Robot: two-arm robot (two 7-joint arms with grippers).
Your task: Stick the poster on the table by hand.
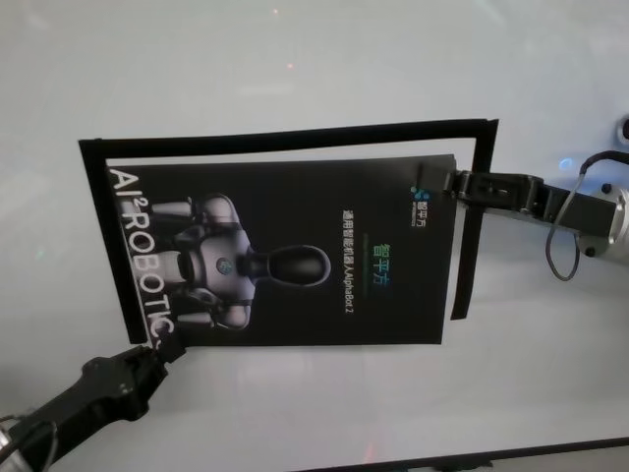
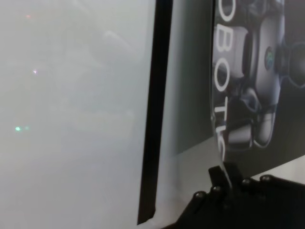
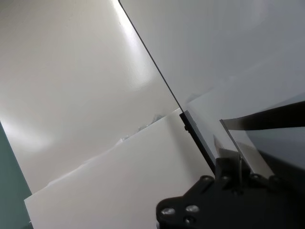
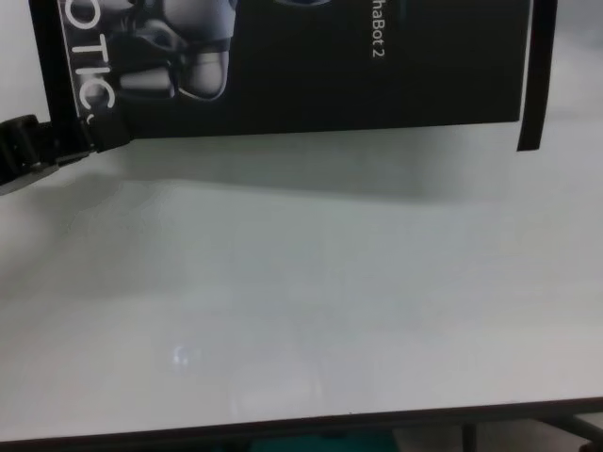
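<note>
The poster [image 1: 295, 256], black and glossy with a grey-white robot and white lettering, hangs a little above the white table [image 1: 295, 59] and casts a shadow on it [image 4: 330, 301]. My left gripper [image 1: 162, 346] is shut on the poster's near left corner, by the lettering [image 2: 221, 95]. In the left wrist view its fingers [image 2: 220, 177] pinch the sheet's edge. My right gripper [image 1: 454, 184] is shut on the far right corner. The right wrist view shows its fingers [image 3: 228, 160] clamped on a thin sheet edge. The chest view shows the poster's near edge [image 4: 330, 66] and the left gripper [image 4: 57, 141].
Narrow black strips lie on the table as a partial frame: one along the far side [image 1: 295, 135], one down the left [image 2: 152, 119], one down the right [image 1: 470, 236], [image 4: 535, 75]. The table's dark near edge [image 4: 283, 424] runs below.
</note>
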